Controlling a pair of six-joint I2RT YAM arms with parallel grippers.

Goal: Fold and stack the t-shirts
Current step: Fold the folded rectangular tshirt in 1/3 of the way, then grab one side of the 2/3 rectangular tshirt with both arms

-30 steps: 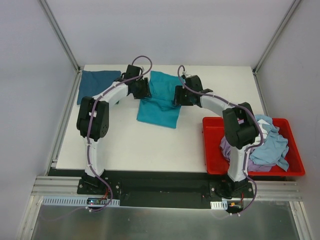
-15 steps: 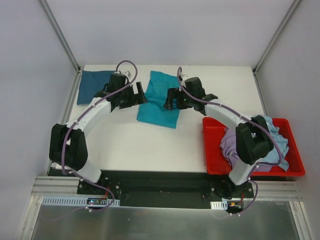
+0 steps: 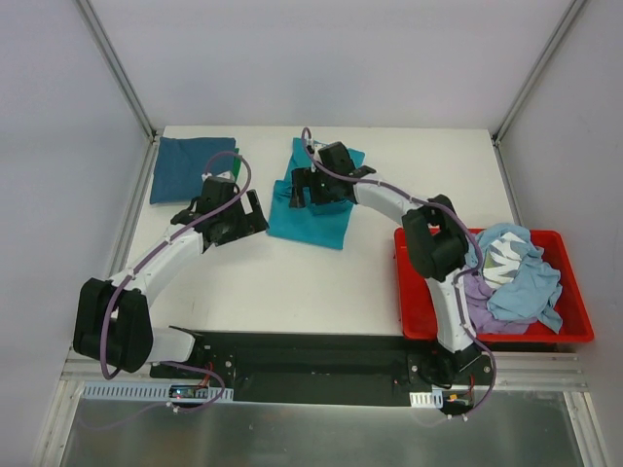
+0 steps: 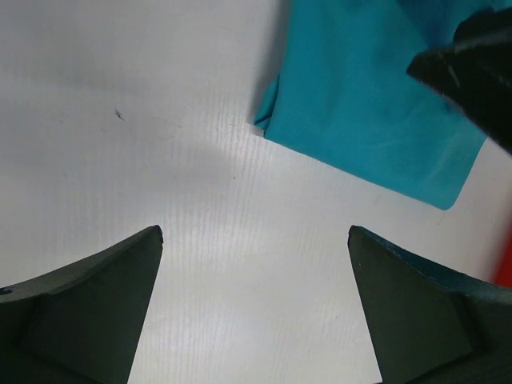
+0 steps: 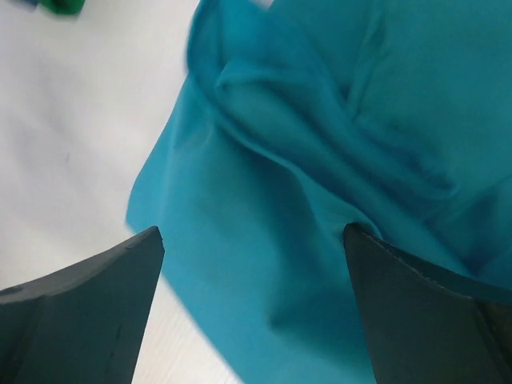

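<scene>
Since the earlier frame our left gripper has drawn back over the bare white tabletop, jaws apart. The right gripper has swung left above the teal t-shirt, jaws apart. A folded navy t-shirt lies far-left, and grey walls enclose us.

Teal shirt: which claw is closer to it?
Right. The right claw is directly over the teal shirt; the left claw is beside it, over the white table.
</scene>
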